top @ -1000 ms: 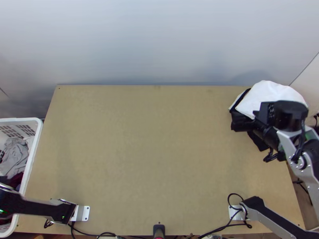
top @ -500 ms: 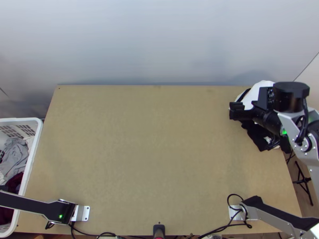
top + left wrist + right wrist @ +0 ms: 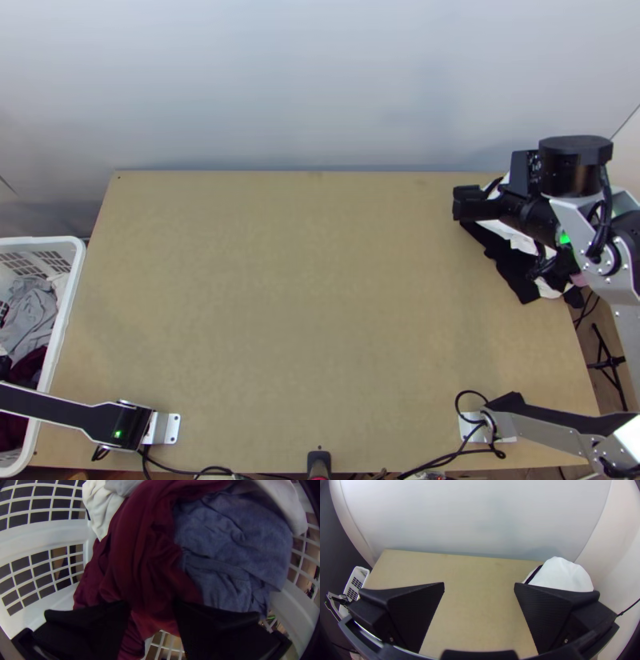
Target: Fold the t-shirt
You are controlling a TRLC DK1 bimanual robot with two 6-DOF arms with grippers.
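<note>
Cloth in maroon [image 3: 146,563], likely the t-shirt, is lying bunched in the basket [image 3: 43,535], seeming soft and limp, its raised fold suiting the parted fingers of the left gripper [image 3: 150,603], while the right gripper [image 3: 479,585] is hanging open.

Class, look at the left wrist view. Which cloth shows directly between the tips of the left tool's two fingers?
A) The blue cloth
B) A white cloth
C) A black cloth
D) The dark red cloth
D, because the dark red cloth runs down into the gap between the fingertips of the left tool, while the blue cloth lies off to one side of that gap.
</note>
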